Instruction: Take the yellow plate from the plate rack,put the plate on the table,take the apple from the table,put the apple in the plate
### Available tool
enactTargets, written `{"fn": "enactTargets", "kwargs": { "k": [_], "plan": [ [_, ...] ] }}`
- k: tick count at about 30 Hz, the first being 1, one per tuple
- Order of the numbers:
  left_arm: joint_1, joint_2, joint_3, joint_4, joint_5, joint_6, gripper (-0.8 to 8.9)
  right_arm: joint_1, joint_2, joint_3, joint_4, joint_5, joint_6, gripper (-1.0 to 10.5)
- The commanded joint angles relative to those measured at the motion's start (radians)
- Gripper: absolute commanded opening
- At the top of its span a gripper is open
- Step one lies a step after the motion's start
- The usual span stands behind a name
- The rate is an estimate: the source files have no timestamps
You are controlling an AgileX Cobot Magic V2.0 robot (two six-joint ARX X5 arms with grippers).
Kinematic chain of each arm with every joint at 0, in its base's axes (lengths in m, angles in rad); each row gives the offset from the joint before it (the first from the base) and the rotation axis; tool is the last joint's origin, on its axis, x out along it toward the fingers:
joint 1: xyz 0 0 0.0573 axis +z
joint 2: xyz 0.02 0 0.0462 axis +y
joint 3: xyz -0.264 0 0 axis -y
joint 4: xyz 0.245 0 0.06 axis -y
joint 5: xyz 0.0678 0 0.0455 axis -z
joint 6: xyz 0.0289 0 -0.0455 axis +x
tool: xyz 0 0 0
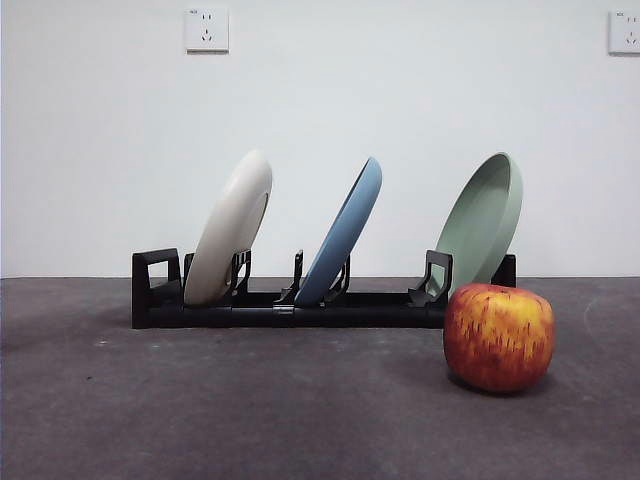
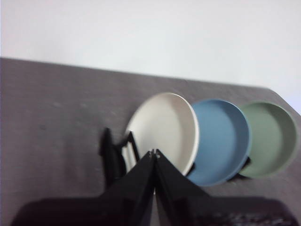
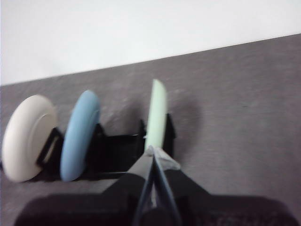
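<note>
The yellow plate [image 1: 230,230], cream and matte, leans in the left slot of the black plate rack [image 1: 290,305] on the dark grey table [image 1: 250,410]. It also shows in the left wrist view [image 2: 164,127] and the right wrist view [image 3: 26,136]. The apple [image 1: 498,336], red streaked with yellow, stands on the table in front of the rack's right end. My left gripper [image 2: 154,153] is shut and empty, short of the yellow plate. My right gripper [image 3: 153,153] is shut and empty, short of the green plate. Neither arm shows in the front view.
A blue plate [image 1: 345,235] leans in the rack's middle slot and a sage-green plate [image 1: 485,225] in its right slot. A white wall with two sockets [image 1: 207,29] stands behind the table.
</note>
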Motion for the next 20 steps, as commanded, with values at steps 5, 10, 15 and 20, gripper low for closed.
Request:
{"fn": "enactTargets", "kwargs": {
  "k": [5, 10, 15, 20],
  "plan": [
    [-0.027, 0.238, 0.177, -0.069, 0.128, 0.032, 0.03, 0.002, 0.158, 0.073, -0.020, -0.186, -0.028, 0.8],
    [-0.086, 0.370, 0.262, -0.079, 0.125, 0.031, 3.25, 0.002, 0.226, 0.078, -0.038, -0.247, -0.027, 3.4],
    [-0.166, 0.492, 0.354, -0.080, 0.121, 0.031, 3.47, 0.002, 0.247, 0.078, -0.061, -0.247, -0.027, 3.5],
    [-0.239, 0.634, 0.485, -0.107, 0.112, 0.031, 3.47, 0.003, 0.247, 0.078, -0.065, -0.247, -0.027, 3.5]
  ]
}}
